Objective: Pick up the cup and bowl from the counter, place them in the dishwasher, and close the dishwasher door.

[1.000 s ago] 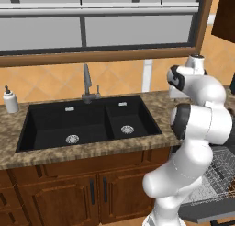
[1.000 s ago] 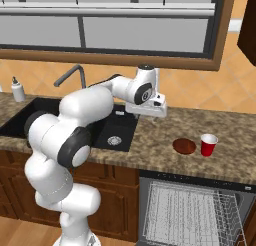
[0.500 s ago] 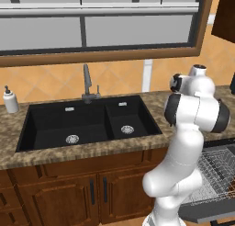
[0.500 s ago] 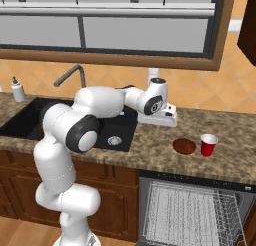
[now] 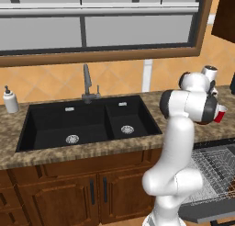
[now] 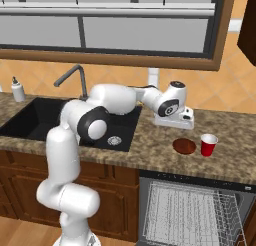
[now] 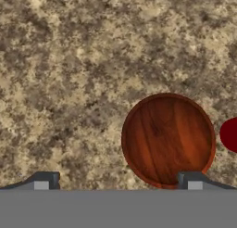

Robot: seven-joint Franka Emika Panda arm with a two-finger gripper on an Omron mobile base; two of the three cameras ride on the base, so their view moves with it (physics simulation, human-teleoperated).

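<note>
The dark red-brown bowl (image 6: 184,146) sits on the brown speckled counter (image 6: 150,140), with the small red cup (image 6: 208,144) just to its right. My gripper (image 6: 174,122) hovers over the counter a little left of and behind the bowl, fingers pointing down. In the hand view my gripper (image 7: 118,181) is open and empty; the bowl (image 7: 168,140) lies by the right fingertip (image 7: 192,180), and the cup (image 7: 230,135) peeks in at the right edge. The dishwasher (image 6: 192,210) stands open below, its wire rack pulled out over the lowered dishwasher door (image 5: 206,213). A sliver of the cup (image 5: 221,115) shows behind my arm.
A black double sink (image 5: 87,121) with a faucet (image 5: 87,85) lies left of the gripper. A white soap bottle (image 5: 10,101) stands at the far left of the counter. Wooden cabinets (image 5: 82,188) run under the sink, and a window spans the wall behind.
My arm has swung right, from above the sink's edge out over the counter toward the bowl and cup. The gripper stayed open; bowl and cup have not moved.
</note>
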